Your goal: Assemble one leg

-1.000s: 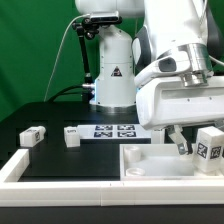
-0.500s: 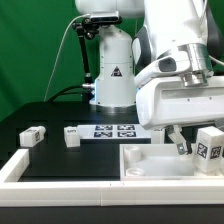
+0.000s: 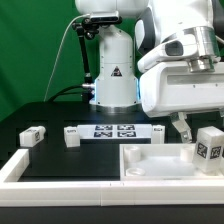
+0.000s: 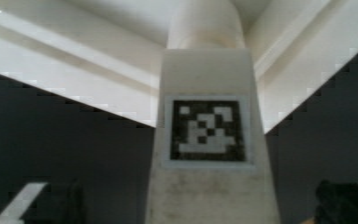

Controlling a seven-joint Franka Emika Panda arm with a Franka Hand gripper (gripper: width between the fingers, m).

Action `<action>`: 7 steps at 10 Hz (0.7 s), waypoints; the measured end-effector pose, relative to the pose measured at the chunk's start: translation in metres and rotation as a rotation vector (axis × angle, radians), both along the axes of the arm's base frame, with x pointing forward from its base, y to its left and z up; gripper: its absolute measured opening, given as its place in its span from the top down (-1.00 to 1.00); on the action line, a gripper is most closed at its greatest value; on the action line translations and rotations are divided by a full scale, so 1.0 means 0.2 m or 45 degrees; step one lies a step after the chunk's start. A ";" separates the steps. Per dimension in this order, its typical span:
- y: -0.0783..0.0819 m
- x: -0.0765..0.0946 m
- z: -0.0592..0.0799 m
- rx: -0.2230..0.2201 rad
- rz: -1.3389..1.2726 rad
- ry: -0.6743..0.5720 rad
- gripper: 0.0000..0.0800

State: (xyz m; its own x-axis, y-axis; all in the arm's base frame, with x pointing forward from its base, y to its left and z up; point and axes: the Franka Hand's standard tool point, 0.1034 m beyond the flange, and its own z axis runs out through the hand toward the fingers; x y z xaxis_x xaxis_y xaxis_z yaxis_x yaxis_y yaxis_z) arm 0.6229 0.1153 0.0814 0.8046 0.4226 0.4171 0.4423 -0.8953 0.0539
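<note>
White leg [image 3: 208, 150] (tagged) upright; gripper [image 4: 185, 198] spread wide, clear of it.

in the wrist view the leg [image 4: 208, 90] is soft and out of focus, its tag [image 4: 208, 128] too blurred to read, and it runs past the picture's edge. of the jaws only dark tips show, cut by that edge. in the exterior view the arm [image 3: 185, 70] is cut off at the top and the exterior view's right. the small blocks' [image 3: 32, 135] tags are too small to read.
</note>
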 end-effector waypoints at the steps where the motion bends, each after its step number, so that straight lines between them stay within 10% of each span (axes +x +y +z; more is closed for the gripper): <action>1: 0.02 0.00 0.00 -0.028 0.013 0.131 -0.62; 7: 0.03 -0.05 -0.01 -0.144 0.065 0.664 -0.62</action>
State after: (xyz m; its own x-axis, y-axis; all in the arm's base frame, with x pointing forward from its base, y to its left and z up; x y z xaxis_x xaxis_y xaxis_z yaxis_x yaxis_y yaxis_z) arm 0.6135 0.1212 0.0796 0.8701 0.4858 -0.0829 0.4790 -0.8732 -0.0893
